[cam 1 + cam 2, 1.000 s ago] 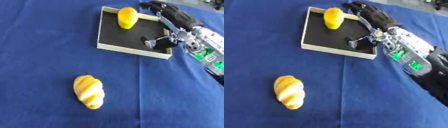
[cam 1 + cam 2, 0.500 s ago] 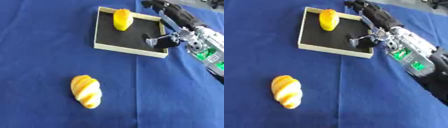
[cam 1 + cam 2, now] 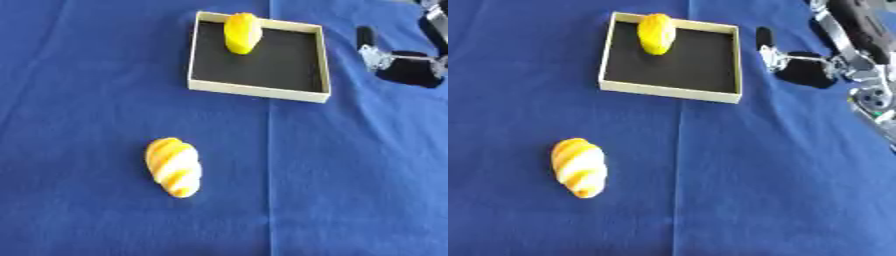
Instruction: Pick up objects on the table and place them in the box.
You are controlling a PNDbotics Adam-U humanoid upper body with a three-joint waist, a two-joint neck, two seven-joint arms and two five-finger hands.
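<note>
where the blue cloth covers the tabletop (image 3: 79, 75), a shallow rectangular box (image 3: 259, 91) with pale cream walls and a black floor sits toward the far side, a little right of centre. inside it, against the far wall and near its far left corner, lies a yellow oval object (image 3: 241, 33) that looks like a lemon, resting on the black floor with its upper end touching or overlapping the rim.

well apart from the box, nearer the camera and to the left, a croissant-shaped pastry (image 3: 579, 167) lies on the cloth, yellow-orange with paler bands across it, its long axis running roughly from far to near. nothing touches it.

the right robot hand (image 3: 846, 47) shows at the upper right of the right eye view, beside the box's right wall but clear of it and holding nothing. one dark finger (image 3: 764, 37) with a silver joint sticks out toward the box, and the others appear extended and relaxed rather than curled, so the hand reads as released. a black segment of that finger shows against the cloth. part of the arm behind the hand, silver and black, runs down the right edge of that view. in the left eye view only the finger and a bit of the palm show at the upper right corner.

a straight crease in the cloth runs from far to near, passing under the box.
</note>
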